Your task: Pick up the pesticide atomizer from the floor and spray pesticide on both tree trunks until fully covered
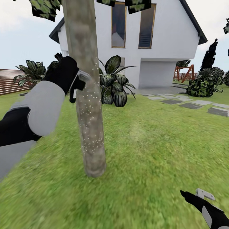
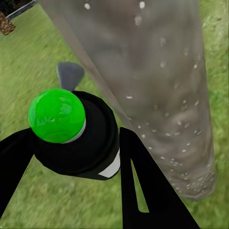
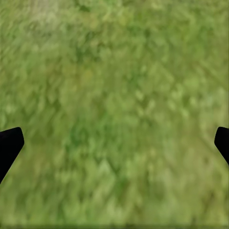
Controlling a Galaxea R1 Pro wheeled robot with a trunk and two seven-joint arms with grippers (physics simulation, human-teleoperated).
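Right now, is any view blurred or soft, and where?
Head view: tree trunk and house fairly sharp, near grass smeared, left gripper crisp. Left wrist view: pesticide atomizer sharp, trunk bark soft, white specks readable. Right wrist view: lawn blurred throughout, with no cast shadows.

I'm looking out over a home's garden: a green lawn (image 1: 152, 143) is spreading toward a white gabled house (image 1: 152, 41), with stepping stones (image 1: 190, 105) crossing the grass, a slatted wooden fence (image 1: 9, 81) bounding one side, leafy shrubs (image 1: 114, 82) and a tree trunk (image 1: 86, 95) standing close.
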